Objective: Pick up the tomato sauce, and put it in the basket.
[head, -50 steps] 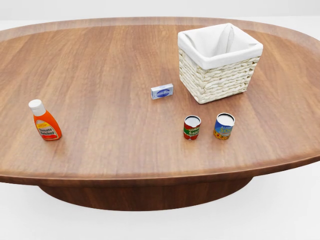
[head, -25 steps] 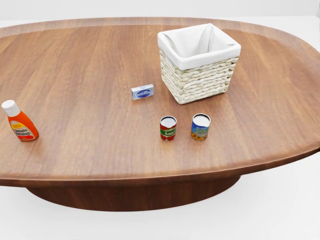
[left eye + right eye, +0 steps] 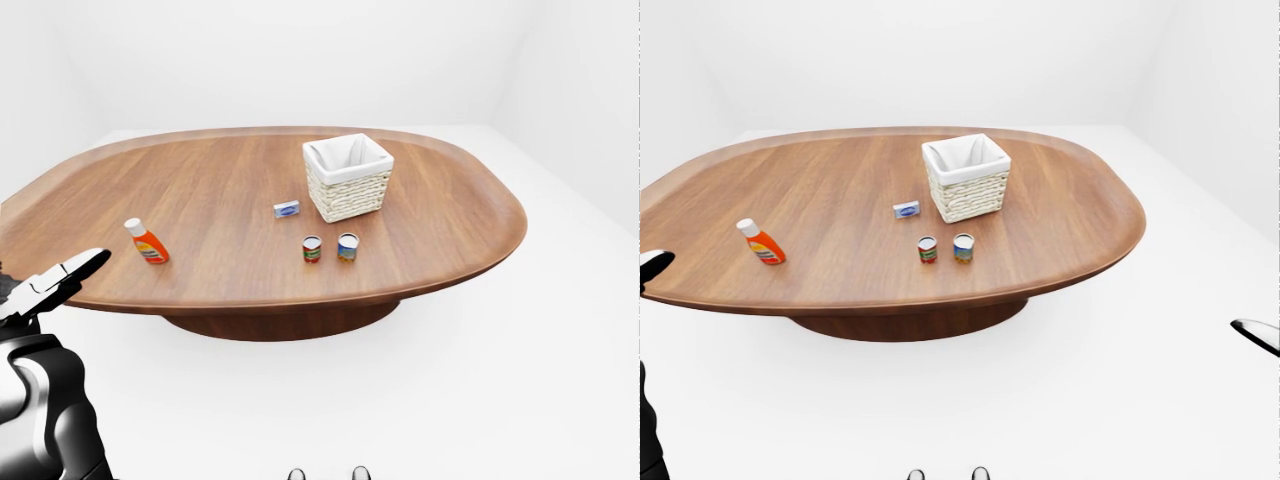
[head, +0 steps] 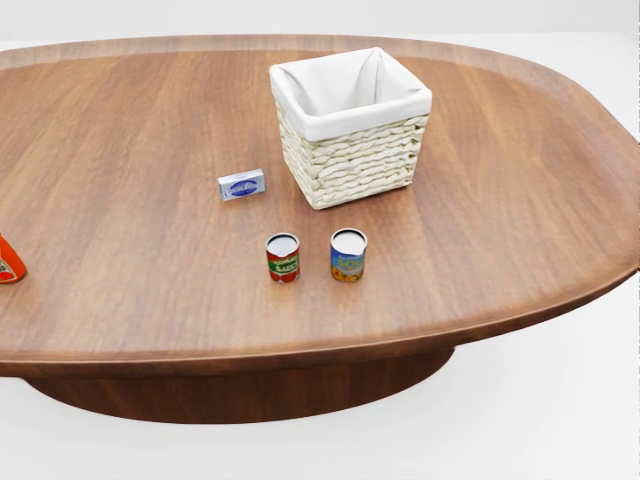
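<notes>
While the tomato sauce (image 4: 283,258) stands untouched beside the basket (image 4: 350,150), well beyond the left hand (image 3: 55,283), whose finger spread is indiscernible, grasping and placing remain.

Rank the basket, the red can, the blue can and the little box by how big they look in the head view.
1. Basket, by far.
2. Blue can and red can: about alike, no clear order.
3. Box, smallest, though it lies farther from the camera.
</notes>
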Controlling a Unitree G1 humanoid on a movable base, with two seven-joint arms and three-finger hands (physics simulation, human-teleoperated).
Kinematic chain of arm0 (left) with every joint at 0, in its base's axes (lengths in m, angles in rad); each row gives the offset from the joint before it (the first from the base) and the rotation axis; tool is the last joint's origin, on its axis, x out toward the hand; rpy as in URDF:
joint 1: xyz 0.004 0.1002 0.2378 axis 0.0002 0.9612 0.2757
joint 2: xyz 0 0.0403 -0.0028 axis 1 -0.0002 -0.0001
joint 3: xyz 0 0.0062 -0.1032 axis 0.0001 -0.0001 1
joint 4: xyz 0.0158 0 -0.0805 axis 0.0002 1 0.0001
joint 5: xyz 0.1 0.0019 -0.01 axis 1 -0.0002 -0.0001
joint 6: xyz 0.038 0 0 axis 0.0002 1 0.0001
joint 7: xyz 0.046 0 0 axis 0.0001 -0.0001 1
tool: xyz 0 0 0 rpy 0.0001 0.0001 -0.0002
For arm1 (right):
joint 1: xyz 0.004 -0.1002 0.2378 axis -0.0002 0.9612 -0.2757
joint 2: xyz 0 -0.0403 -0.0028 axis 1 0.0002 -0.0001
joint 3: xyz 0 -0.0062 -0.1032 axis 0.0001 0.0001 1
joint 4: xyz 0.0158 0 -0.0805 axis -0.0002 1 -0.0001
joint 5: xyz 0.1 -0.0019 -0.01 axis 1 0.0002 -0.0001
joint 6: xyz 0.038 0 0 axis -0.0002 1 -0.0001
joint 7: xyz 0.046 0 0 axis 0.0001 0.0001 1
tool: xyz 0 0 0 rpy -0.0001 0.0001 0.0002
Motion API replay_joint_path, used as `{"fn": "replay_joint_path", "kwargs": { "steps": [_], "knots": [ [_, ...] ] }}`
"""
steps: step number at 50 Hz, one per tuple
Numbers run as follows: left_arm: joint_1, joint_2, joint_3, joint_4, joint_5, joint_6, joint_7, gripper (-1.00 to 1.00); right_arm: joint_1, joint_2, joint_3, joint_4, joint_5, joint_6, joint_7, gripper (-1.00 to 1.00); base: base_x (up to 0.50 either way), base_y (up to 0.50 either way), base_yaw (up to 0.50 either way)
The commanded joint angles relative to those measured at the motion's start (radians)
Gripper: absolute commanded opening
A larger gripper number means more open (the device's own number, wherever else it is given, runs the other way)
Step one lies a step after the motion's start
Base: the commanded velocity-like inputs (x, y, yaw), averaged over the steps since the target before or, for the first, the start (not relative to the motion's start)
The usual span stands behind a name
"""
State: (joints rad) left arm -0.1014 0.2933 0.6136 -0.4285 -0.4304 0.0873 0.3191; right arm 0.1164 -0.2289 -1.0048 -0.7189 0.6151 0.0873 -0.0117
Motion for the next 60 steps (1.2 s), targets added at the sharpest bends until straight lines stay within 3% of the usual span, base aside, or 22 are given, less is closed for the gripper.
{"fn": "replay_joint_path", "kwargs": {
  "steps": [1,34,46,60],
  "knots": [
    [-0.002,0.0,-0.004,0.006,0.003,0.0,-0.001,1.0,-0.002,-0.002,0.005,0.006,-0.002,0.0,0.001,1.0,0.0,-0.28,0.0],
    [-0.001,-0.004,-0.008,0.005,0.007,0.0,0.0,1.0,0.002,0.002,0.007,0.002,0.002,0.0,0.003,1.0,0.0,-0.28,0.0],
    [0.0,-0.006,-0.009,-0.002,0.008,0.0,0.0,1.0,-0.003,0.008,0.025,-0.011,-0.045,0.0,0.008,1.0,0.0,-0.02,0.0],
    [0.0,-0.01,-0.017,0.01,0.015,0.0,-0.006,1.0,-0.006,0.016,0.041,-0.001,-0.063,0.0,0.023,1.0,0.44,0.0,0.0]
  ]
}}
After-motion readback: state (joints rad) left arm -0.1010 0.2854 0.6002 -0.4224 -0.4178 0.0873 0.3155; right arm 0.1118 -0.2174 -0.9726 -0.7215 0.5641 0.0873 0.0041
